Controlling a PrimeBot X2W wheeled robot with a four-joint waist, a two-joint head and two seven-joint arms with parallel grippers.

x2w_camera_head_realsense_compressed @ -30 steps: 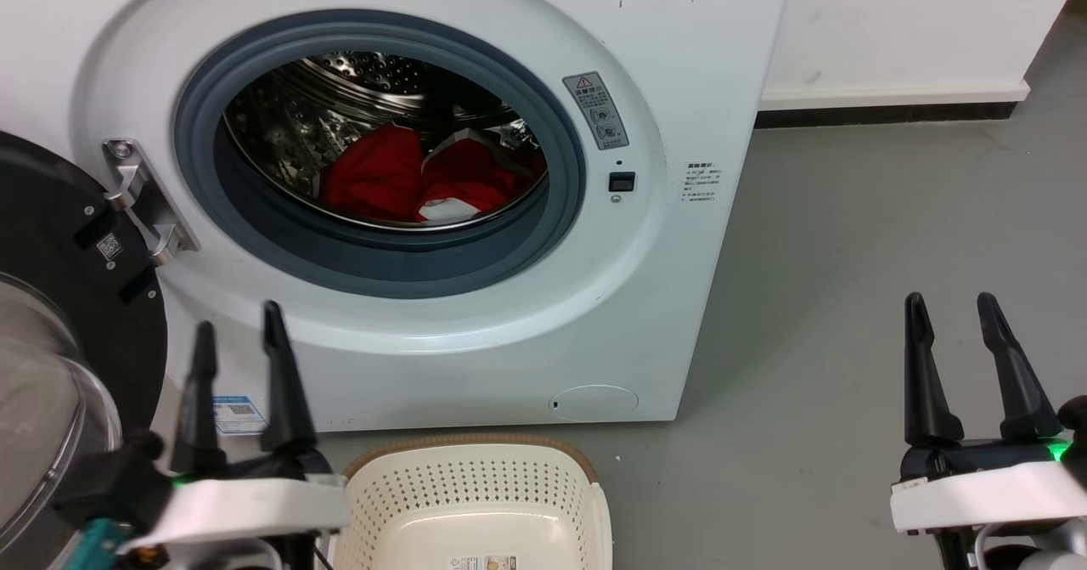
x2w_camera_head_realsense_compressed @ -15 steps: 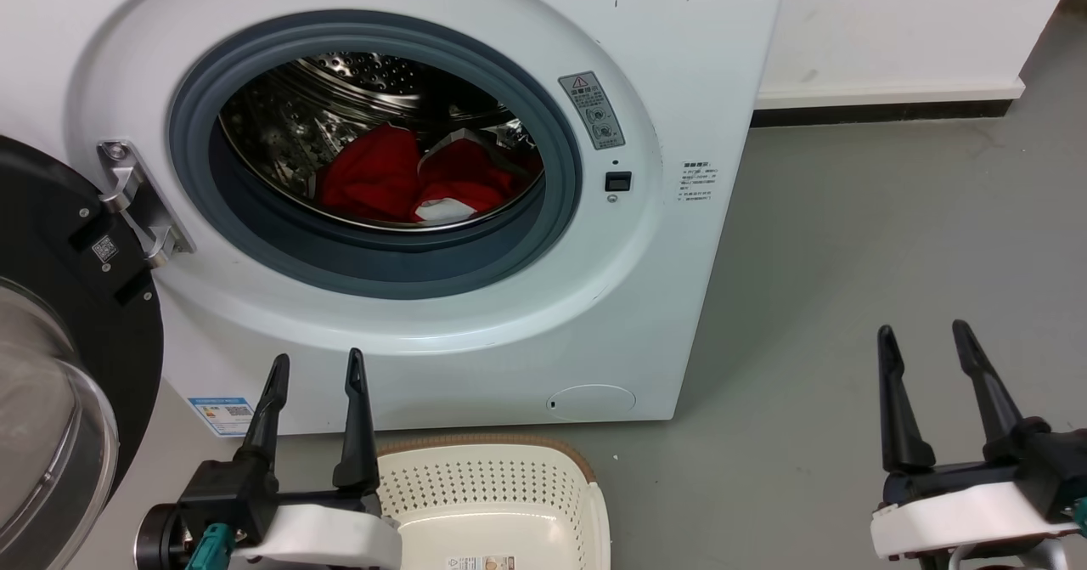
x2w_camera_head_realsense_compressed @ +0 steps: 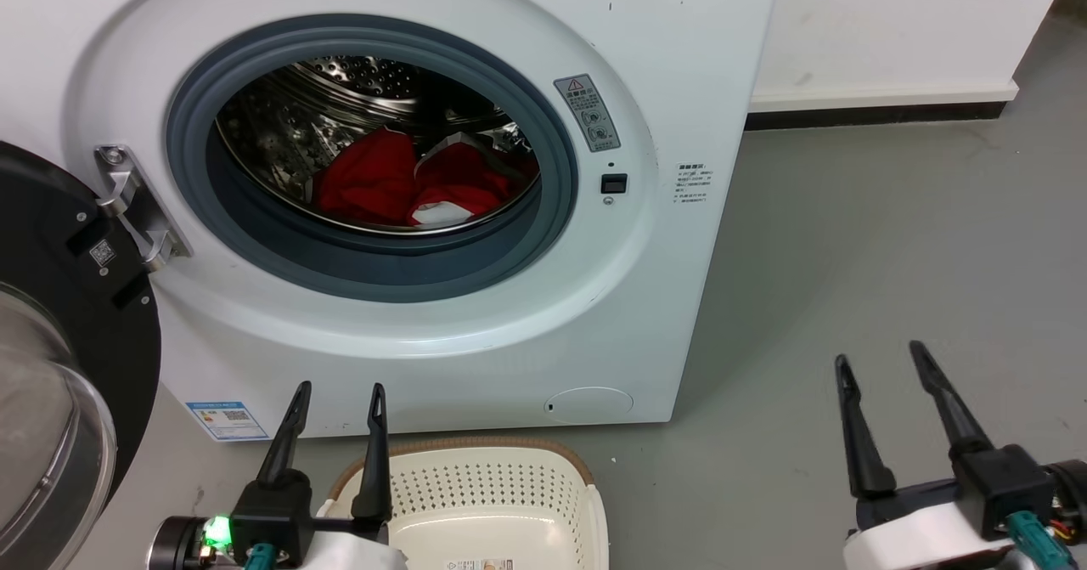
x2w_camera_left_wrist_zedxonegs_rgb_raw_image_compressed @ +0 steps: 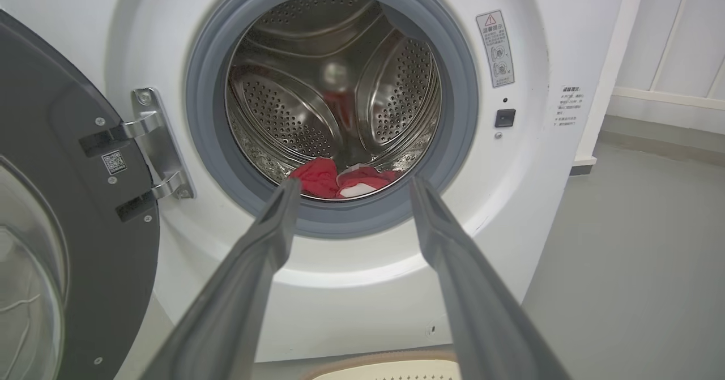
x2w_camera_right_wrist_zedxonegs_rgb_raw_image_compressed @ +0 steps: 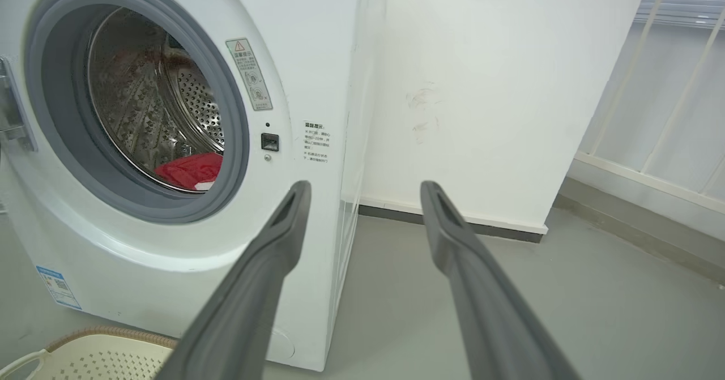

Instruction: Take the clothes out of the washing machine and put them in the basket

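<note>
The white washing machine [x2w_camera_head_realsense_compressed: 645, 298] stands with its door [x2w_camera_head_realsense_compressed: 59, 366] swung open to the left. Red clothes [x2w_camera_head_realsense_compressed: 408, 183] with white patches lie at the bottom of the steel drum; they show too in the left wrist view as clothes [x2w_camera_left_wrist_zedxonegs_rgb_raw_image_compressed: 340, 179] and in the right wrist view as clothes [x2w_camera_right_wrist_zedxonegs_rgb_raw_image_compressed: 192, 170]. The cream basket [x2w_camera_head_realsense_compressed: 475, 493] sits on the floor below the porthole. My left gripper [x2w_camera_head_realsense_compressed: 338, 393] is open and empty, low by the basket's left rim, pointing at the machine. My right gripper [x2w_camera_head_realsense_compressed: 879, 356] is open and empty over bare floor to the right.
Grey floor [x2w_camera_head_realsense_compressed: 892, 239] stretches right of the machine to a white wall [x2w_camera_head_realsense_compressed: 892, 26] with a dark skirting strip. The open door fills the lower left. A railing [x2w_camera_right_wrist_zedxonegs_rgb_raw_image_compressed: 668, 114] shows at the far right in the right wrist view.
Both grippers have dropped lower in the head view. The left one moved right, toward the basket's left rim; the right one shifted left. Both stay open. The clothes have not moved.
</note>
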